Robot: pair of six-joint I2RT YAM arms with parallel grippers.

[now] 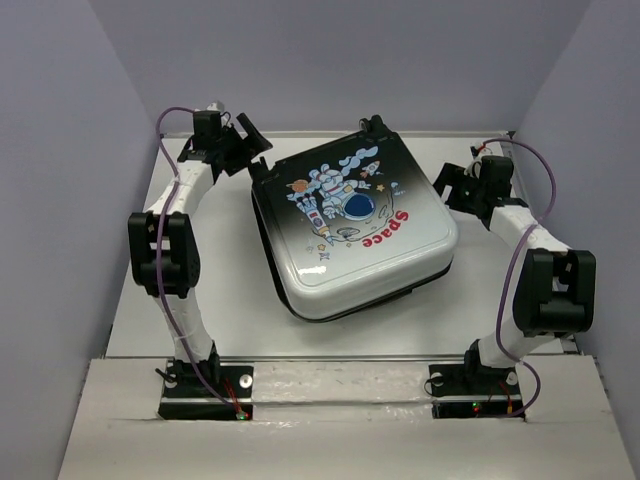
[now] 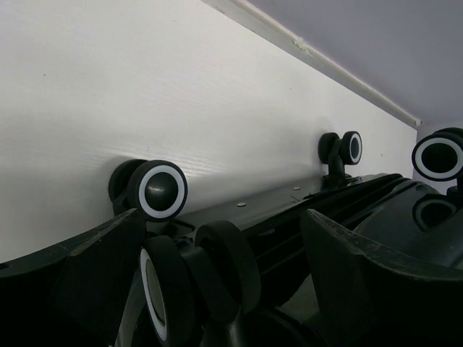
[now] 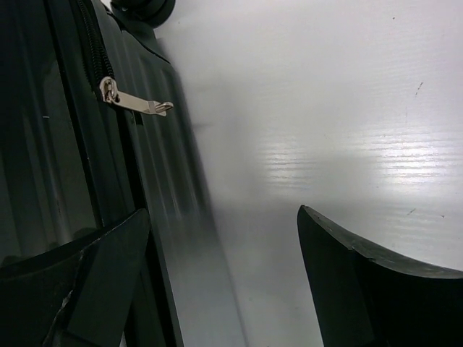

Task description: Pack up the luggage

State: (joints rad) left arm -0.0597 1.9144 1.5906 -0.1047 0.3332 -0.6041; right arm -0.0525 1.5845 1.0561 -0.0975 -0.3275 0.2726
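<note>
The luggage (image 1: 355, 225) lies flat and closed in the middle of the table, astronaut picture and red "Space" facing up. My left gripper (image 1: 258, 158) stands open at its far left corner, by the wheels. In the left wrist view a black twin wheel (image 2: 217, 271) sits between the spread fingers (image 2: 362, 275) of the left gripper (image 2: 224, 285), touching neither; other white-ringed wheels (image 2: 163, 189) show beyond. My right gripper (image 1: 447, 186) is open beside the luggage's right side. In the right wrist view the right gripper (image 3: 224, 285) holds nothing; a silver zipper pull (image 3: 137, 103) hangs on the dark shell (image 3: 43, 144).
The white table (image 1: 200, 300) is boxed in by lilac walls (image 1: 60, 150) on three sides. A raised strip (image 2: 347, 79) runs along the table's back edge. A metal ledge (image 1: 330, 375) at the front carries both arm bases.
</note>
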